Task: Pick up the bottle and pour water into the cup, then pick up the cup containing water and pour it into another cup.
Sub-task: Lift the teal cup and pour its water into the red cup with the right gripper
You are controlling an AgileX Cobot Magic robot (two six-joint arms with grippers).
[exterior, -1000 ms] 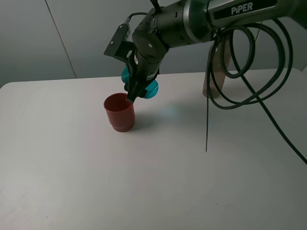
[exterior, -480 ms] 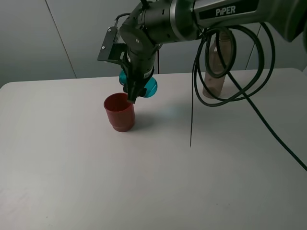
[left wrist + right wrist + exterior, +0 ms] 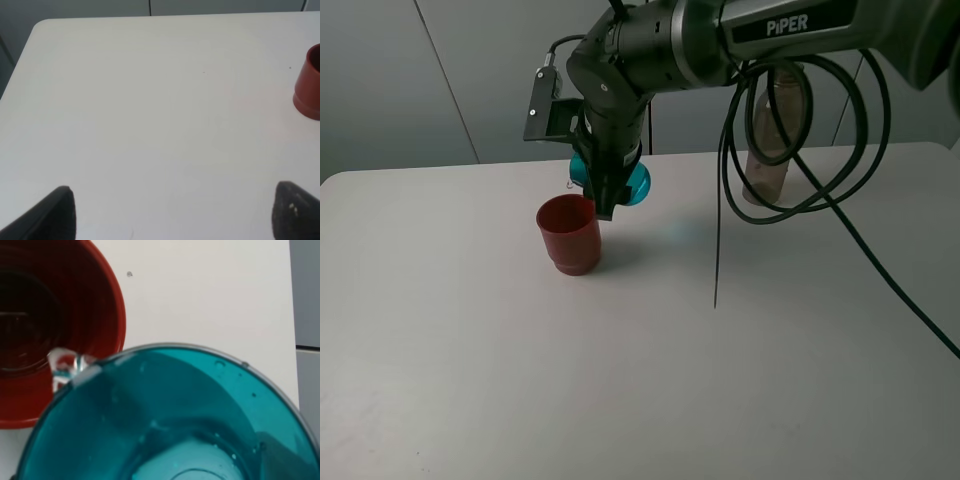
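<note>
Tilted teal cup (image 3: 637, 185) pinched in right gripper (image 3: 604, 200), rim above red cup (image 3: 570, 236) at seven o'clock, left gripper (image 3: 175, 215) spread wide.

We read one marking only: white letters spelling "PiPER", printed on the side of the dark grey, rounded, glossy forearm link of the right robot arm (image 3: 807, 22), near the top of the high camera's view
</note>
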